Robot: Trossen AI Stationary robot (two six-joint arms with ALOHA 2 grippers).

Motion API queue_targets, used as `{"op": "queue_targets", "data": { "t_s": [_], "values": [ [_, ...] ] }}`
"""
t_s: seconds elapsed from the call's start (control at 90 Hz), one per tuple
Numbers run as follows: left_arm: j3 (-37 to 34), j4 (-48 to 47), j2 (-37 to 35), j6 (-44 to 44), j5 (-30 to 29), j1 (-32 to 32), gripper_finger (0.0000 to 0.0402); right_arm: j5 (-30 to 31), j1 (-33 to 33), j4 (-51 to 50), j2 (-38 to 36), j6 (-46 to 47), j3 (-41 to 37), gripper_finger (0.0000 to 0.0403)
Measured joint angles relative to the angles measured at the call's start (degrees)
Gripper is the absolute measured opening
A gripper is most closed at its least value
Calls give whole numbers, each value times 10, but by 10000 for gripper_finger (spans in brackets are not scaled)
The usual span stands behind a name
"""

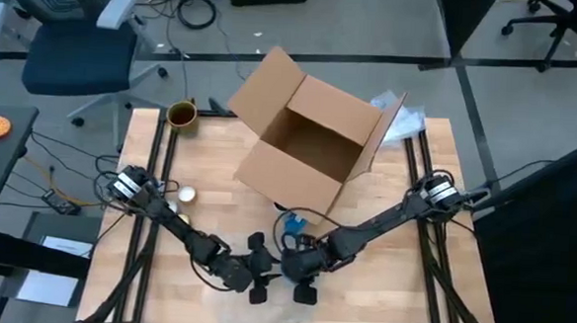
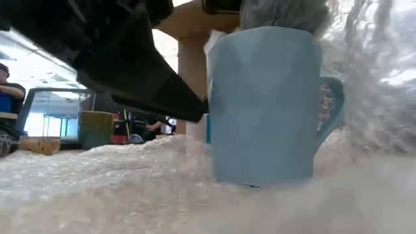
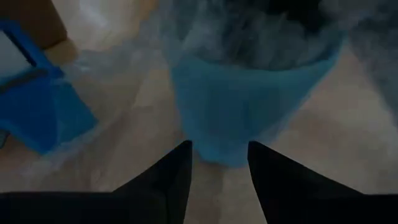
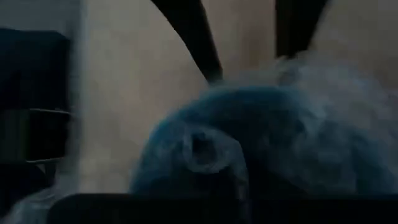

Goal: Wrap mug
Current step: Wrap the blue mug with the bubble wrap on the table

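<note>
A light-blue mug (image 2: 263, 107) stands upright on a sheet of bubble wrap (image 2: 97, 175), its handle (image 2: 331, 107) to one side. More wrap (image 2: 377, 78) rises beside it and bunches over its mouth (image 2: 279, 10). My left gripper (image 3: 219, 163) is open, angled down toward the mug's side and its fingertips at about mid height of the wall (image 3: 242, 106). In the high view my left gripper (image 1: 261, 269) and right gripper (image 1: 303, 266) meet near the front edge and hide the mug. The right wrist view looks down on the wrapped mug (image 4: 261, 143). My left gripper comes at the mug angled down, from the table's left. One fingertip (image 2: 195, 109) reaches the mug's side wall (image 2: 213, 107) at about mid height. Whether it touches the wall, I cannot tell.
An open cardboard box (image 1: 309, 138) stands mid-table behind the grippers. A small blue object (image 1: 293, 224) lies just beyond them. An olive mug (image 1: 182, 113) stands at the far left corner, and a white roll (image 1: 185, 194) lies near the left arm.
</note>
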Motion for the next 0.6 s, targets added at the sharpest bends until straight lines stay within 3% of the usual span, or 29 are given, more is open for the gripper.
{"op": "queue_targets", "data": {
  "t_s": [0.222, 0.6],
  "values": [
    [0, 3, -1, 1, 0, 5, 142, -27, -2, -7, 2, 0, 0, 8],
    [0, 17, -1, 14, 0, 7, 142, -51, -5, -90, 8, 7, 60, 76]
  ]
}}
